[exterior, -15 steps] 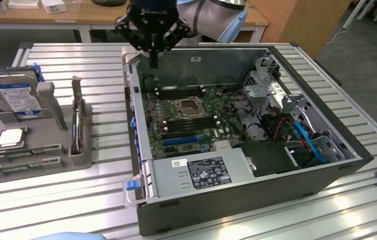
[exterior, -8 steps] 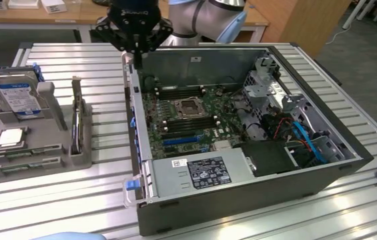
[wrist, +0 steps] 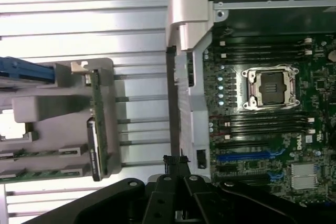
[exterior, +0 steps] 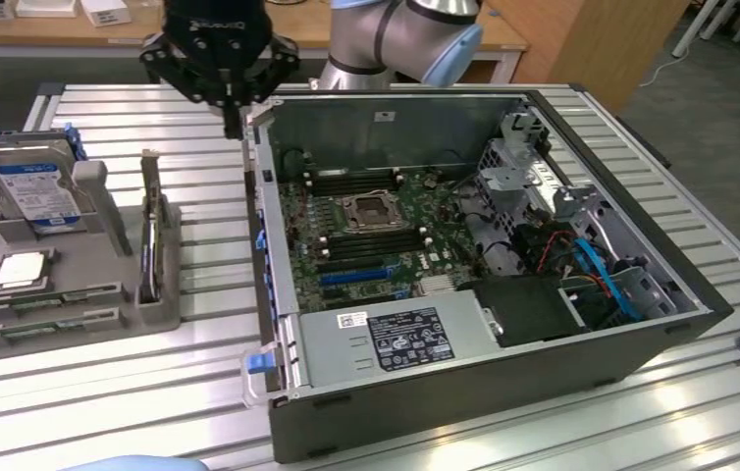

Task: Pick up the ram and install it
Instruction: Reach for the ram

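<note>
The ram [exterior: 150, 235] is a thin green stick standing on its edge in a slot of the grey holder [exterior: 108, 314], at the exterior view's left. The wrist view shows the ram [wrist: 97, 129] edge-on. My gripper [exterior: 233, 126] hangs above the table between the holder and the open computer case [exterior: 475, 392], beside the case's upper left corner. Its black fingertips [wrist: 176, 162] look pressed together with nothing between them. It is apart from the ram. Dark memory slots [exterior: 367, 238] lie on the motherboard around the CPU socket [exterior: 370, 209].
On the holder, a silver hard drive [exterior: 32, 191] with a blue-white label stands at the back, with a square CPU chip [exterior: 24, 267] in front of it. Two green ram sticks [exterior: 43, 312] stand on edge at the holder's front. The case wall [wrist: 184, 77] rises beside my gripper.
</note>
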`<state>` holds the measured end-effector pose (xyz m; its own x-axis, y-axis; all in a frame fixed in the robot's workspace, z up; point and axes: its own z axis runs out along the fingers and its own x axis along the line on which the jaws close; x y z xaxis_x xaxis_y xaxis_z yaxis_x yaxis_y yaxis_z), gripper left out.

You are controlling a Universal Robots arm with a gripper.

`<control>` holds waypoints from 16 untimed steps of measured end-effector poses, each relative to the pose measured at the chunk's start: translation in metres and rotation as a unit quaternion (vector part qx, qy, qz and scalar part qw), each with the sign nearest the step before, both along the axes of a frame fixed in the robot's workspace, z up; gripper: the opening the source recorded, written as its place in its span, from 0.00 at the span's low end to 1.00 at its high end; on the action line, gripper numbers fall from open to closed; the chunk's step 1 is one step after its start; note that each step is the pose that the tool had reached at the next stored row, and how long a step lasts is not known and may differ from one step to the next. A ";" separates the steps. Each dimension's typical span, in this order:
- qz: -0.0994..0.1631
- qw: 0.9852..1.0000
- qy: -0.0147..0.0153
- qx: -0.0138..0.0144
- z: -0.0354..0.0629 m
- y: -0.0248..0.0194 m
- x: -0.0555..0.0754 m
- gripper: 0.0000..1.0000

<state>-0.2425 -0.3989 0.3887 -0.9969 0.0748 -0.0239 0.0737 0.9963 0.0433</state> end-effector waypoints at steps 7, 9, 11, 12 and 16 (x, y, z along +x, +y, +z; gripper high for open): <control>0.000 1.000 0.000 0.000 -0.0014 0.0000 -0.032 0.10; 0.000 1.000 0.000 0.000 -0.0019 0.0000 -0.041 0.10; 0.000 1.000 0.000 0.000 -0.0022 0.0000 -0.050 0.10; 0.000 1.000 0.000 0.000 -0.0025 0.0000 -0.054 0.10; 0.000 1.000 0.000 0.000 -0.0034 0.0000 -0.073 0.10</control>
